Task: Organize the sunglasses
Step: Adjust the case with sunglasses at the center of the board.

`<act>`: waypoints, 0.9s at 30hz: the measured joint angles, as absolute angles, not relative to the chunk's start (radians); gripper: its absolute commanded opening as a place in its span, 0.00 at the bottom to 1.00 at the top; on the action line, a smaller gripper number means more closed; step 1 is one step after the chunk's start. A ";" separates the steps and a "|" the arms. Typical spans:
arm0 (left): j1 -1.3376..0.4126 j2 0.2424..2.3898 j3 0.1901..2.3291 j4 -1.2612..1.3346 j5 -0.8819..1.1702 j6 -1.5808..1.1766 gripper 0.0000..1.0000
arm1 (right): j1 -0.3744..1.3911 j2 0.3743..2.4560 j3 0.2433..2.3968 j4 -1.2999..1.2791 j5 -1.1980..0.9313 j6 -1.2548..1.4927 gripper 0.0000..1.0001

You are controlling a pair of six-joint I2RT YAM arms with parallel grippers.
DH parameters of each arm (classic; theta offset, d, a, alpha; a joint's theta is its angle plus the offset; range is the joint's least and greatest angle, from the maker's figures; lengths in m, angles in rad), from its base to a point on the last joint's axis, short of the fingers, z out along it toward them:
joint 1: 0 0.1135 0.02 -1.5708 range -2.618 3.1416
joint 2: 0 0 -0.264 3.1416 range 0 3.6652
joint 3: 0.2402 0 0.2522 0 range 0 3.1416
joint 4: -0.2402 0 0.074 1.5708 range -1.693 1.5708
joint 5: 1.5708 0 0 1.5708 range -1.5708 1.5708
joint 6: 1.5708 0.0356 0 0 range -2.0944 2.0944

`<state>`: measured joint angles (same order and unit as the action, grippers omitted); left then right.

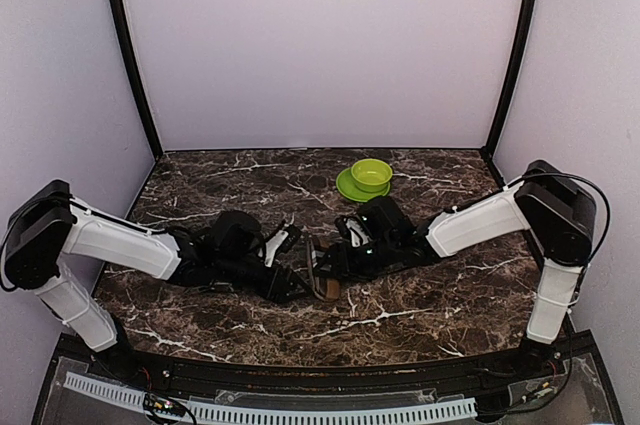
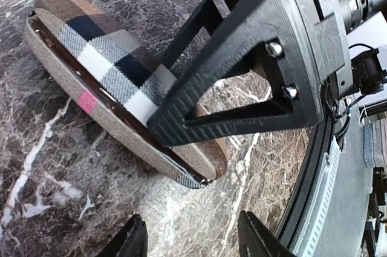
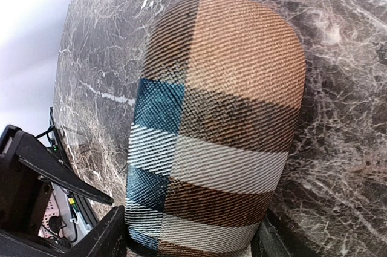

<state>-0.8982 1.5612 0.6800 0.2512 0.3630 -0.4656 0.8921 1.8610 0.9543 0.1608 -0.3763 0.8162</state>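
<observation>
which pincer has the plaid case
The right pincer: the plaid case sits between its fingers. The left pincer hangs open, short of the case, with nothing between its fingers.

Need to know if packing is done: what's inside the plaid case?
The brown, white and navy plaid fabric case lies almost shut on the dark marble table. Only a thin dark gap along its seam shows; its contents are hidden.

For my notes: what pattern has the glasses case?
The glasses case is plaid: tan, navy, white, some pink. Best in left wrist view.
</observation>
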 measured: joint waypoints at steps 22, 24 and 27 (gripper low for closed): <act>-0.920 1.687 0.772 0.219 0.296 -0.421 0.42 | 0.876 1.861 0.941 0.188 -0.401 0.843 0.40; -0.920 1.689 0.774 0.216 0.296 -0.422 0.42 | 0.876 1.861 0.938 0.191 -0.401 0.843 0.40; -0.920 1.695 0.787 0.204 0.298 -0.423 0.41 | 0.876 1.861 0.929 0.207 -0.403 0.844 0.39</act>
<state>-0.9195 1.6947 0.7868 0.2035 0.2981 -0.4229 0.8761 1.8610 0.9295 0.2073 -0.4026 0.8436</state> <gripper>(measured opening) 0.420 0.641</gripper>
